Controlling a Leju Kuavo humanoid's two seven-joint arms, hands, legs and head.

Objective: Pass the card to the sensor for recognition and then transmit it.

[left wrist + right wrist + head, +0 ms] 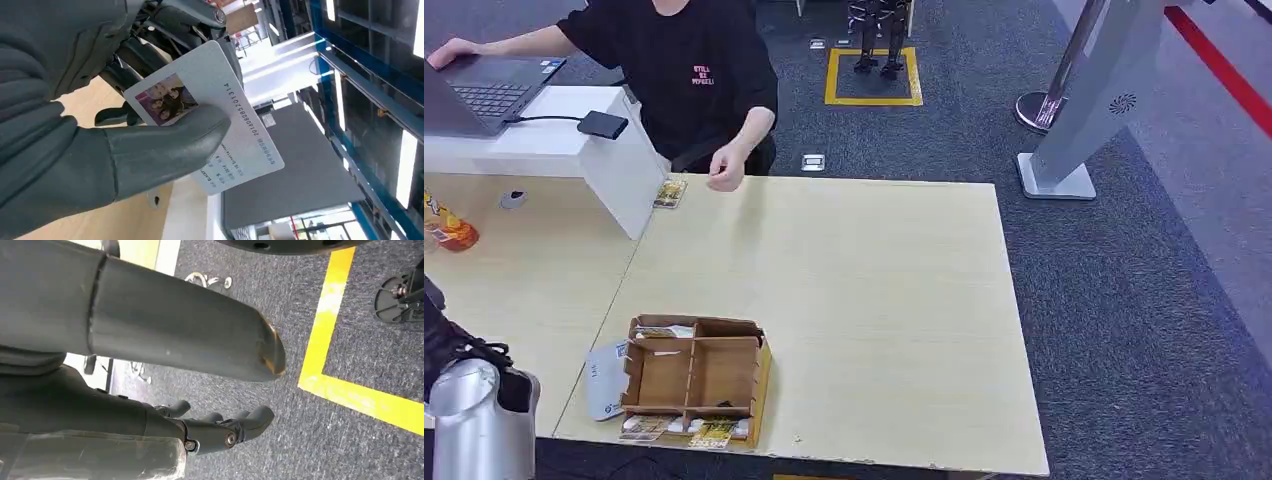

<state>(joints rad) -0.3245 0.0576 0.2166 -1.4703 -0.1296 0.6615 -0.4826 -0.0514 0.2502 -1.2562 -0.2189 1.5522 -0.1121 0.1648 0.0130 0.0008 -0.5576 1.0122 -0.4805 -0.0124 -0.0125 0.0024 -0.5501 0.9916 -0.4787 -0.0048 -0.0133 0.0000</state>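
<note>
My left hand pinches a white ID card between its thumb and darker fingers; the card bears a small photo and a printed number. In the head view my left silver forearm rises at the table's near left corner. A black box-shaped sensor, wired to a laptop, sits on the white raised counter at the far left. My right hand hangs over grey carpet, thumb and fingers apart, holding nothing.
A person in a black shirt sits behind the counter, one hand over the table's far edge beside a loose card. A compartmented cardboard box with cards stands near the front edge of the wooden table. An orange bottle stands far left.
</note>
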